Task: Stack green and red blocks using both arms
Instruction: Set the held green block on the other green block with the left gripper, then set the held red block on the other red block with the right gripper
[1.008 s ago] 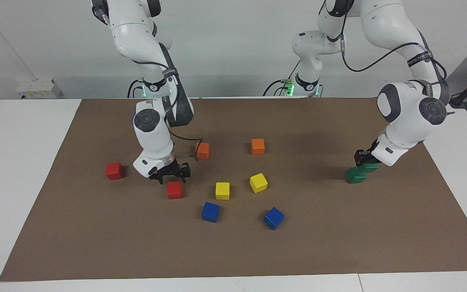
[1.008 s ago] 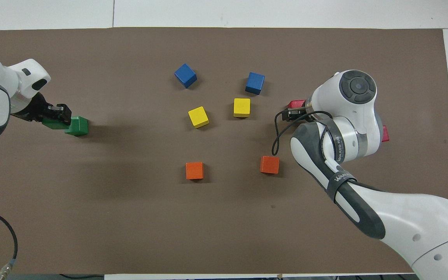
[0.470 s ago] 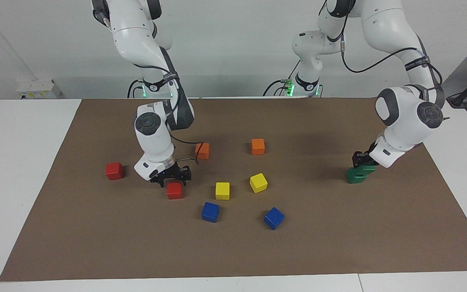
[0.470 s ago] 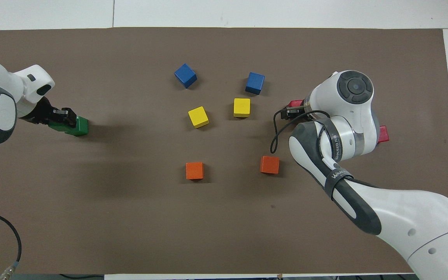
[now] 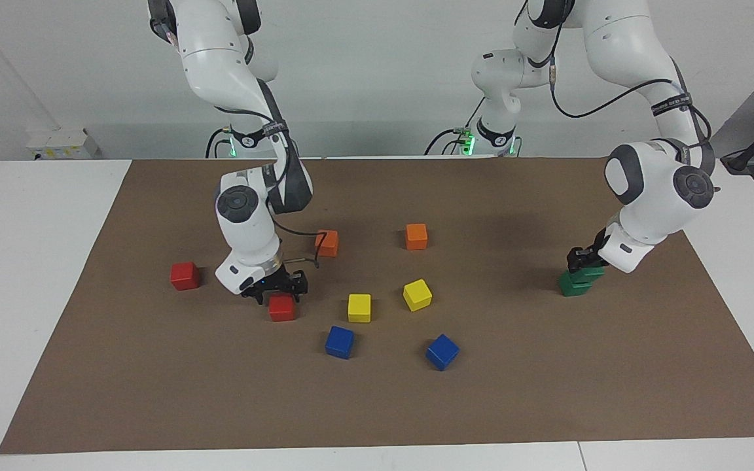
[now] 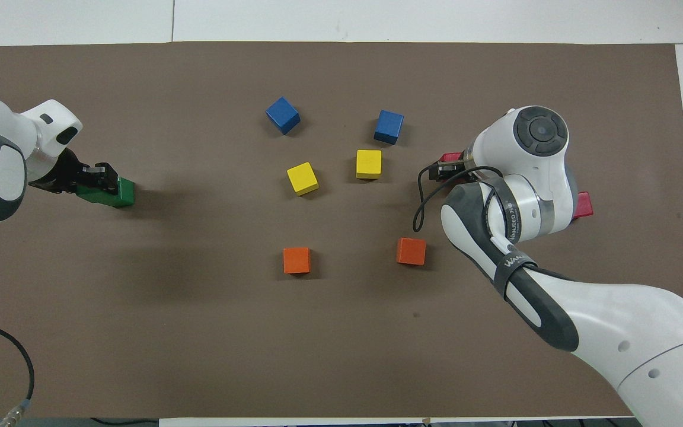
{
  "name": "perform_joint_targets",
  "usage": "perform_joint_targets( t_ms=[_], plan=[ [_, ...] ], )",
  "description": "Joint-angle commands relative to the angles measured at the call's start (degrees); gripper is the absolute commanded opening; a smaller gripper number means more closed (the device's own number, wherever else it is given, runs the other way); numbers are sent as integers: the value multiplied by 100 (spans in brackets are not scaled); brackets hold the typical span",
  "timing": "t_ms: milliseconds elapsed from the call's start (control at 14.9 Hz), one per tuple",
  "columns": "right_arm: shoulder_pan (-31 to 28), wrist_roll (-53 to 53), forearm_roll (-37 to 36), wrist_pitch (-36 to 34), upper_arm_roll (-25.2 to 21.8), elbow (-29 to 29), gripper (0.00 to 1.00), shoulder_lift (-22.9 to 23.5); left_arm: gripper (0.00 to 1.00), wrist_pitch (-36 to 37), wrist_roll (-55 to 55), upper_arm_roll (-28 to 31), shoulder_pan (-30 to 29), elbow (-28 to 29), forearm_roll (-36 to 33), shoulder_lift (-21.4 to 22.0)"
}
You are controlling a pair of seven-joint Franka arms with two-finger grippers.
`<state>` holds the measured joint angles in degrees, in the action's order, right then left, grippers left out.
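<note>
We had the left gripper (image 5: 583,261) clamped on the upper green block (image 5: 590,272), resting on the lower green block (image 5: 572,284). Right gripper (image 5: 280,290) sat spread around the red block (image 5: 282,307); second red block (image 5: 184,275) lay beside.

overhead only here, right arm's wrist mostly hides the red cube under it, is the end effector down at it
Observer: Yes. The right end effector hangs low, directly over the small glossy red cube, which rests on the brown mat.
Operator: and the green ones, stacked or side by side
Observer: Stacked. The left end effector grips one small glossy dark green cube on top of the other green cube, off-centre.
</note>
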<state>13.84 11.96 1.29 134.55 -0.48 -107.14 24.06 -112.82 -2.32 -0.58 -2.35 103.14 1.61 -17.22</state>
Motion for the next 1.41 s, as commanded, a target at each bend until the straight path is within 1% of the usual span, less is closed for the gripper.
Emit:
perform_joint_targets(
  t_ms=[0,67,134,202,269,336,403,470,672,941,1008,1075,1142,1210,1277,1344],
  plan=[
    [-57,70,65,124,39,176,90,177,0,-117,48,6,-28,145,85,105],
    [-57,70,65,107,39,211,82,186,0,-126,56,6,-28,154,85,105],
    [-22,79,65,37,39,246,69,186,0,-144,56,6,-28,180,85,113],
    [4,96,65,2,39,255,41,178,0,-179,56,6,-28,224,77,122],
    [13,105,65,-7,30,255,15,178,0,-231,48,6,-28,259,76,131],
    [13,114,65,-16,30,255,0,178,0,-301,48,6,-20,337,85,148],
    [13,105,65,-42,30,281,0,151,0,-372,48,6,-20,382,77,148],
    [-30,105,39,-217,22,394,0,125,0,-398,39,6,-28,400,76,157],
    [-363,-201,-111,-1034,-14,904,0,46,0,-399,48,14,-28,400,76,157],
    [-1119,-1404,-120,-1307,-14,713,0,-393,0,-451,65,6,-37,470,76,157],
    [-1147,-1494,-128,-1387,-22,608,0,-542,0,-512,57,6,-37,522,76,157],
    [-1173,-1547,-146,-1405,-40,380,0,-735,0,-539,56,6,-37,558,76,175],
    [-1278,-1765,-216,-1396,-40,187,0,-893,5,-548,56,6,-37,567,76,192],
    [-1427,-2054,-243,-1361,-31,2,0,-1034,51,-557,48,6,-28,567,76,192],
    [-1498,-2205,-234,-1318,-31,-191,0,-1183,100,-566,39,6,-28,593,76,192],
    [-1542,-2241,-243,-1274,-31,-411,0,-1350,100,-583,30,6,-28,602,76,192]
  ],
)
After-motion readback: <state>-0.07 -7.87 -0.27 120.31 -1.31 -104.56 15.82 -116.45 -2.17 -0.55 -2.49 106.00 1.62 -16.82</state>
